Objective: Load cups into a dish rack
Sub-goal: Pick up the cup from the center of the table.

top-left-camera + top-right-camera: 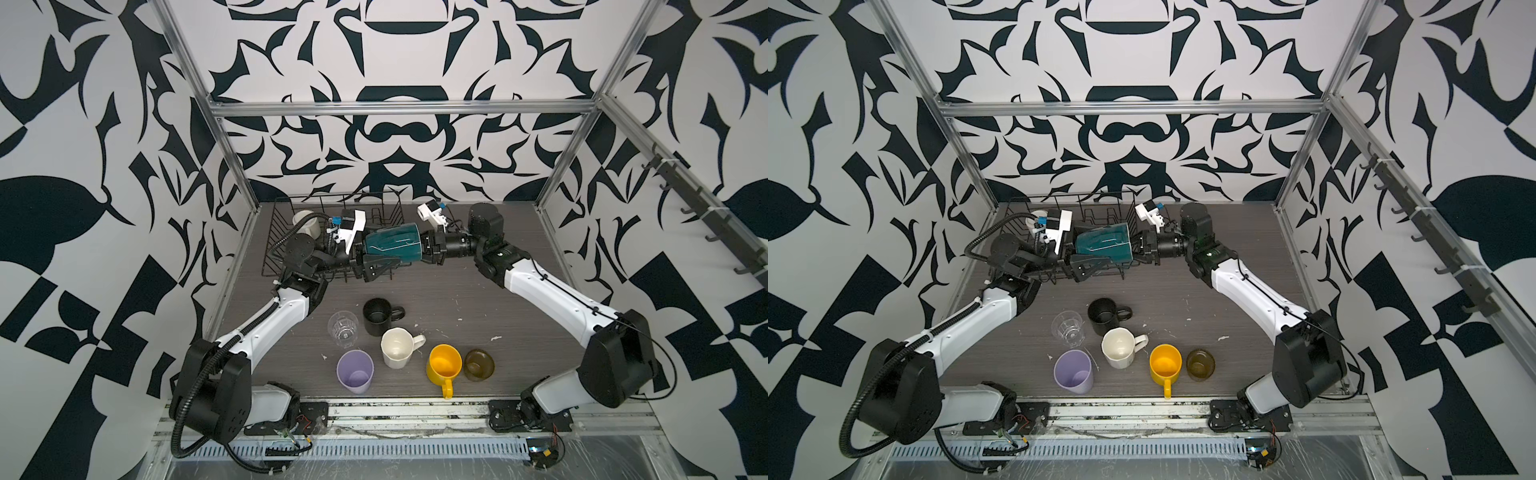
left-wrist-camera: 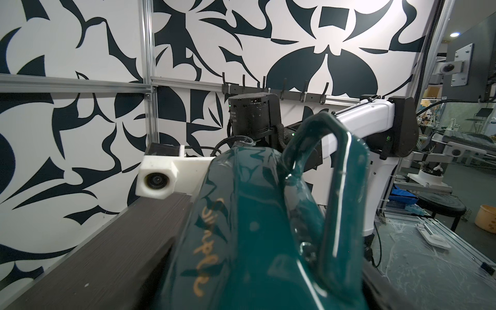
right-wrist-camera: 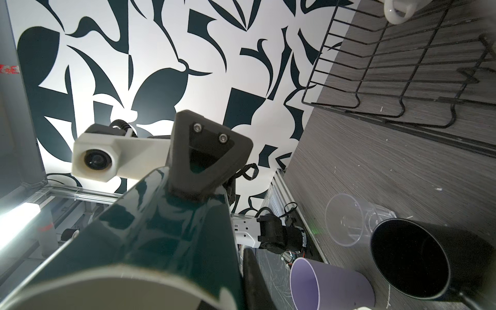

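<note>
A teal mug (image 1: 390,248) (image 1: 1102,247) hangs on its side over the front right corner of the black wire dish rack (image 1: 276,232) (image 3: 375,67). My left gripper (image 1: 380,251) is shut on the mug's base end, one finger (image 3: 209,150) pressed on its wall. My right gripper (image 1: 426,249) is at the rim end. One of its fingers (image 3: 252,279) lies along the outer wall and the other is hidden. A white mug (image 1: 306,226) stands in the rack's back left. On the table stand a black mug (image 1: 379,316), clear glass (image 1: 343,330), cream mug (image 1: 397,347), lilac tumbler (image 1: 355,371), yellow mug (image 1: 444,365) and olive-brown glass (image 1: 478,364).
Aluminium frame posts (image 1: 232,166) stand at the table's back corners. A rail of black hooks (image 1: 706,216) runs along the right wall. Both arm bases sit on the metal rail (image 1: 395,409) at the table's front edge.
</note>
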